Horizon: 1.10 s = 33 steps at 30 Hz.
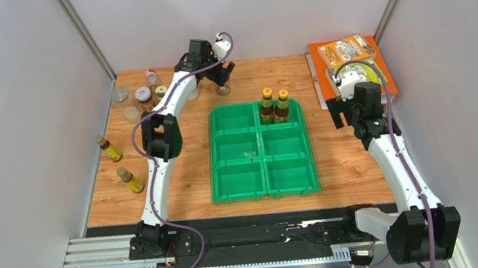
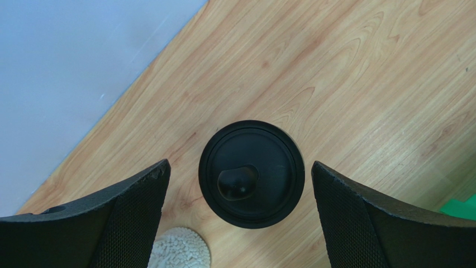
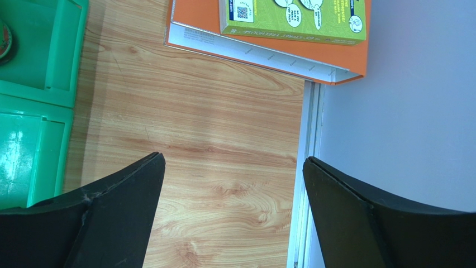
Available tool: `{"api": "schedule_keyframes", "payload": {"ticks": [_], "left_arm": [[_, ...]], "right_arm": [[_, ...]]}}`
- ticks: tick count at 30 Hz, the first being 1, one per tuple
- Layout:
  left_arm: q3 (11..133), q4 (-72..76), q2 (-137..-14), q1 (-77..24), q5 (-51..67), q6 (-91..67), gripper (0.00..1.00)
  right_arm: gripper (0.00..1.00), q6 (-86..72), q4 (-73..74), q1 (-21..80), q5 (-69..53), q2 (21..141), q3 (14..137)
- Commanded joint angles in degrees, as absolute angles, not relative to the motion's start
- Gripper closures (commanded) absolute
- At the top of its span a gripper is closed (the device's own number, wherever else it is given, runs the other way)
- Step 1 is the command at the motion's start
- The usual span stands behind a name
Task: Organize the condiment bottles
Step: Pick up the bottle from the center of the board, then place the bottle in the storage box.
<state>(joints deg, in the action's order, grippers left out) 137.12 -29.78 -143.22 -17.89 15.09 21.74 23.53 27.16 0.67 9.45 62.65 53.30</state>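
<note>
My left gripper (image 1: 223,76) (image 2: 240,165) hangs open at the back of the table, straight above a condiment bottle with a round black cap (image 2: 251,173) (image 1: 223,89); the cap sits between the fingers with a gap on each side. Two brown bottles with yellow-orange caps (image 1: 275,104) stand in the back right compartment of the green bin (image 1: 213,156). Several more jars and bottles (image 1: 144,97) cluster at the back left, and two small amber bottles (image 1: 109,148) (image 1: 130,180) are along the left edge. My right gripper (image 1: 360,117) (image 3: 233,159) is open over bare wood, holding nothing.
A jar of white grains (image 2: 179,248) stands close beside my left finger. The orange and green books (image 1: 347,64) (image 3: 290,22) lie at the back right. The bin's edge (image 3: 39,95) is left of my right gripper and the side wall (image 3: 402,123) is just to its right.
</note>
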Motion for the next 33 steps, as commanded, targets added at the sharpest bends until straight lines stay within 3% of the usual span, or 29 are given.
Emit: {"api": "schedule_keyframes", "payload": {"ticks": [1,4,14,16,33], "left_arm": [[139.48,-29.35,-144.23,-17.67,17.14,20.48,0.01],[139.31,-29.44,-144.32,-17.67,17.31,20.39,0.13],[139.31,-29.27,-143.35,-17.67,18.11,19.69,0.91],[139.31,-29.27,-142.56,-17.67,18.02,19.42,1.00],[133.78,-31.02,-126.15,-16.00,23.46,16.43,1.00]], "right_arm": [[0.03,23.03,26.19,0.62,9.49,62.67,54.84],[0.03,23.03,26.28,0.62,9.58,62.75,54.76],[0.04,22.85,26.54,0.62,9.05,63.02,54.84],[0.04,22.85,26.54,0.62,9.05,62.84,54.93],[0.04,22.68,27.07,0.62,7.82,63.02,55.02]]}}
